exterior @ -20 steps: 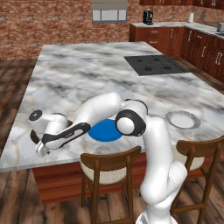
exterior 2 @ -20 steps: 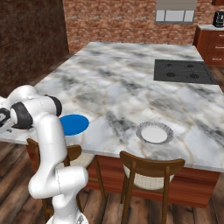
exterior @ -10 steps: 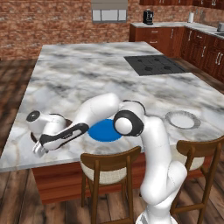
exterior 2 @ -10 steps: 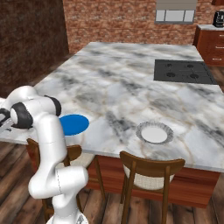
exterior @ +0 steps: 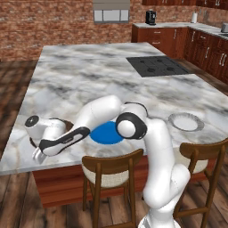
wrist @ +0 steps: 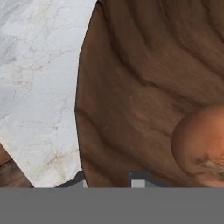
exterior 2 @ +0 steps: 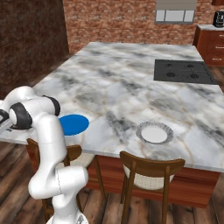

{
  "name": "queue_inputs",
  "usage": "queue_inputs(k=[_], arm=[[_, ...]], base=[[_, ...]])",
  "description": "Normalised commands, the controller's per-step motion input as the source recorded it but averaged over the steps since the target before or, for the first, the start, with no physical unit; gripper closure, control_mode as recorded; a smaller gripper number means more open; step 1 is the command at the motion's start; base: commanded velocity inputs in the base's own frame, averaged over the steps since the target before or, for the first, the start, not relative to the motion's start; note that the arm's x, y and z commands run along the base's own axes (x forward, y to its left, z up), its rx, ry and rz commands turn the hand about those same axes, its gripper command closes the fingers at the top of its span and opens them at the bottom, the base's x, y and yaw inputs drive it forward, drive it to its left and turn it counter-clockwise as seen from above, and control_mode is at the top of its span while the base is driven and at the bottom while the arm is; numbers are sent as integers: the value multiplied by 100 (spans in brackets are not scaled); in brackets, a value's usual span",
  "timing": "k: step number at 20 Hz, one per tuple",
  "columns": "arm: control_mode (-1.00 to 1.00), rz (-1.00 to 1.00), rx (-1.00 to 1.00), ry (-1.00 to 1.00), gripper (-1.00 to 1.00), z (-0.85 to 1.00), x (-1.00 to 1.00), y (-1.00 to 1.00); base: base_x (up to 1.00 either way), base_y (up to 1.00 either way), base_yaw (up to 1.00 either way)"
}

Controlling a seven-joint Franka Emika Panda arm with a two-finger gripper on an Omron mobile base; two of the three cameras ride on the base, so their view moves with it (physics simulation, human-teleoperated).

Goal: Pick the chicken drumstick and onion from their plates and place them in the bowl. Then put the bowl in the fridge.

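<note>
Two plates are on my marble island (exterior: pixel 89 75): the blue one (exterior: pixel 107 132) half hidden behind my arm, the pale grey one (exterior: pixel 186 121) bare off to the right. Next, the wooden bowl (wrist: pixel 144 87) takes up most of my hand view, mostly blocked by the wrist in the left base view. The onion (wrist: pixel 202 146) sits inside it, cut off at the frame edge. My gripper (wrist: pixel 108 180) straddles the bowl's rim, fingers narrowed onto it as far as I can tell.
</note>
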Motion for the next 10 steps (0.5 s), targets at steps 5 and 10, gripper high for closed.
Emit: queue_inputs(k=[5, 10], arm=[[-100, 14, 0, -2, 100, 29, -30, -21], [-100, 17, 0, -13, 100, 55, -35, -28]], base=[[0, 0, 0], [0, 0, 0]])
